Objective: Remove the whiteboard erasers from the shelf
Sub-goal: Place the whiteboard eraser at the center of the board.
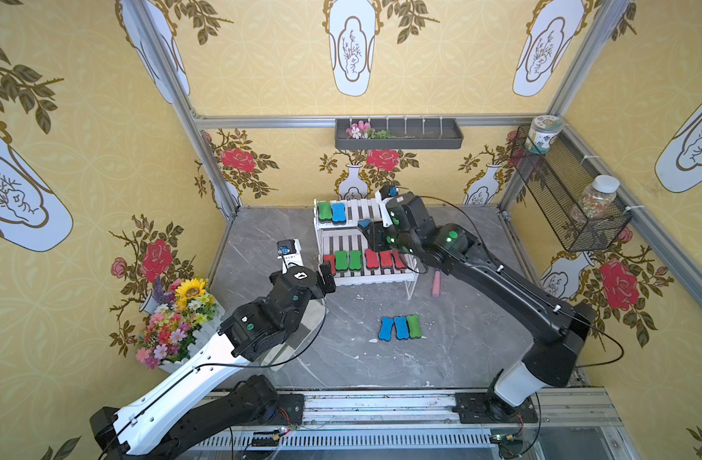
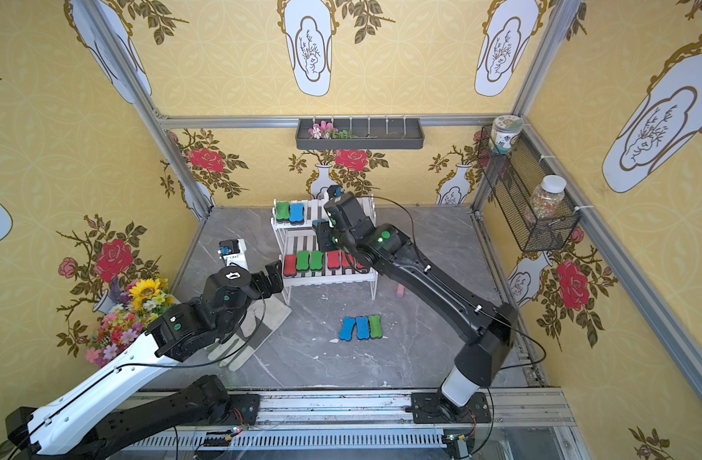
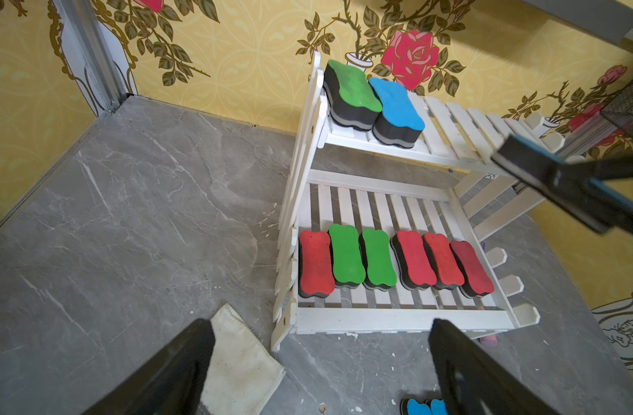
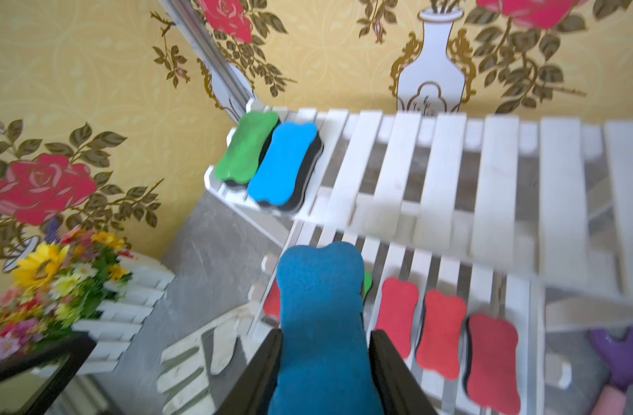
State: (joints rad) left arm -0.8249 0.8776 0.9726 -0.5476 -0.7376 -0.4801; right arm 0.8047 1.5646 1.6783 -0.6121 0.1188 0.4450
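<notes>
The white two-tier shelf [image 1: 375, 281] stands at the back of the table. My right gripper [image 4: 325, 334] is shut on a blue eraser [image 4: 320, 287], holding it in the air at the front edge of the upper tier [image 1: 366, 224]. A green eraser [image 1: 324, 211] and a blue eraser [image 1: 338, 212] lie at the upper tier's left end. Several red and green erasers [image 3: 347, 258] sit in a row on the lower tier. Two blue erasers and a green eraser [image 1: 401, 327] lie on the table in front. My left gripper [image 3: 320, 325] is open and empty, at the lower tier's front left corner [image 1: 327, 276].
A pale work glove [image 2: 257, 330] lies under the left arm, with a flower pot [image 1: 178, 318] at the table's left edge. A purple garden fork [image 4: 623, 359] with a pink handle [image 1: 436, 282] lies right of the shelf. The dark wall tray [image 1: 399, 143] and mesh basket [image 1: 568, 195] hang on the walls.
</notes>
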